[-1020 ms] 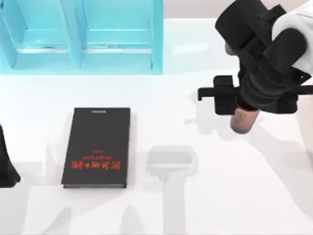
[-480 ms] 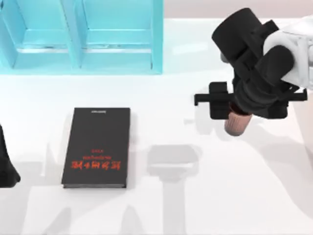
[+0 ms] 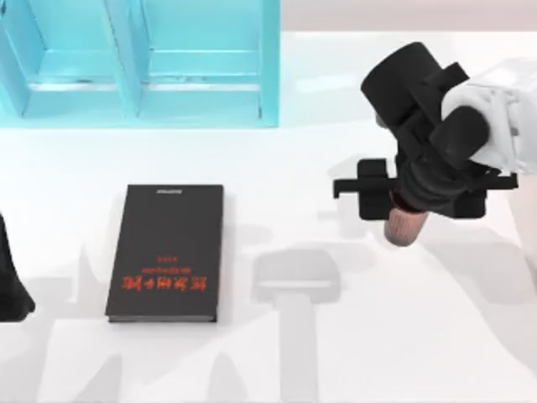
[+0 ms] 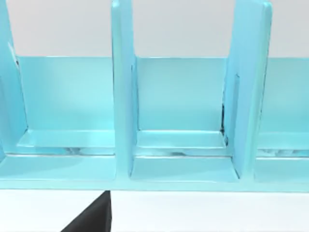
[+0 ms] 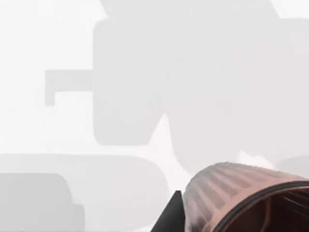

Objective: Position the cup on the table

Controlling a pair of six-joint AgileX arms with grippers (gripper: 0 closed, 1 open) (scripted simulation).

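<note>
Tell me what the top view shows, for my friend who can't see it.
The right gripper holds a small ribbed copper-brown cup above the glossy white table. A black book with red lettering lies left, below a turquoise shelf unit.

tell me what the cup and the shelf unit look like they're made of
The cup, held by the right gripper: likely copper-toned metal, with reddish-brown, finely ribbed sides. The shelf unit: probably painted wood or plastic, with a uniform glossy turquoise finish and flat panels.

Ribbed coppery metal cup (image 3: 404,226); glossy smooth white table (image 3: 336,353).
</note>
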